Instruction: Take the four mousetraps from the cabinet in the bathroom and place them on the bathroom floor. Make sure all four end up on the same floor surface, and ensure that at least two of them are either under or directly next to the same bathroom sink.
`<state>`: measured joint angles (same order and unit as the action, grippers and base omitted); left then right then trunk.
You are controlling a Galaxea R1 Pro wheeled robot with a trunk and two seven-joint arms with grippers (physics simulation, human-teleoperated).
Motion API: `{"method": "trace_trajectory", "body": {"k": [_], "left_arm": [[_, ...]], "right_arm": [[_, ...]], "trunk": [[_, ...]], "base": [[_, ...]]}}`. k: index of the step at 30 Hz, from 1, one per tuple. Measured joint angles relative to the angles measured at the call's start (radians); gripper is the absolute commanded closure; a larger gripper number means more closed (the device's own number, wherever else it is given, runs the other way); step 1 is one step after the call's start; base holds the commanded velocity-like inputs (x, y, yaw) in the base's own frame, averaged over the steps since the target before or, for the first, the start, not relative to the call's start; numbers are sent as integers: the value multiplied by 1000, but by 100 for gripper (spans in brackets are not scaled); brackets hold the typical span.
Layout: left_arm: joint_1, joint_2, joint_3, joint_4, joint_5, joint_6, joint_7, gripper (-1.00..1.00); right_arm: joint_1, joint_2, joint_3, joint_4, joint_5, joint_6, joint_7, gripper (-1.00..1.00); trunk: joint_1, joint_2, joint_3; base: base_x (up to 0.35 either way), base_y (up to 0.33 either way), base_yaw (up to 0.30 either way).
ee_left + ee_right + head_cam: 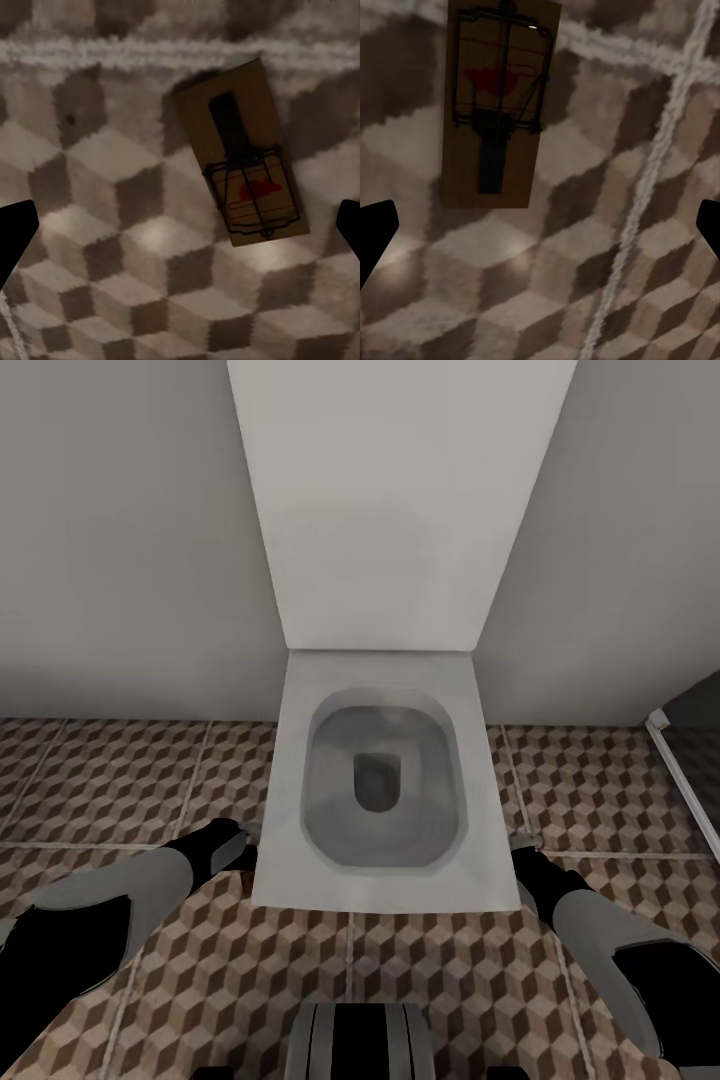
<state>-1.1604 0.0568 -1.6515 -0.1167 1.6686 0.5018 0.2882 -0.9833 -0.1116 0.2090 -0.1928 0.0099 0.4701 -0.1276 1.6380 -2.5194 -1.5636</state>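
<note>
Mousetraps, flat brown wooden rectangles with thin dark wire, one [241,154] under the spread left tool [180,225], another [499,101] under the spread right tool [540,225], both flat on cube-patterned tiled bathroom floor [120,780], boxy white toilet [385,780] between the arms.

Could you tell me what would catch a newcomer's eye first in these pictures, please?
A white toilet stands open against the wall, dead centre in the head view, with an arm on either side. Each wrist view shows a mousetrap lying flat on the cube-patterned floor, between open end effector fingertips.
</note>
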Motion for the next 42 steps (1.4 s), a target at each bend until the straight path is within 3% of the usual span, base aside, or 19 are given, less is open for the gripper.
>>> {"method": "trace_trajectory", "body": {"k": [25,36,42], "left_arm": [[0,-1,10,1,1,-5,5,-100],[0,0,11,4,3,-5,7,-100],[0,4,12,6,3,-5,8,-100]], "right_arm": [[0,-4,1,-4,0,1,-2,-100],[0,-42,-2,-8,0,3,-28,-100],[0,-79,-5,-27,0,3,-56,-100]], "trunk": [[0,0,0],[0,0,0],[0,0,0]], "base": [[0,0,0],[0,0,0],[0,0,0]]}}
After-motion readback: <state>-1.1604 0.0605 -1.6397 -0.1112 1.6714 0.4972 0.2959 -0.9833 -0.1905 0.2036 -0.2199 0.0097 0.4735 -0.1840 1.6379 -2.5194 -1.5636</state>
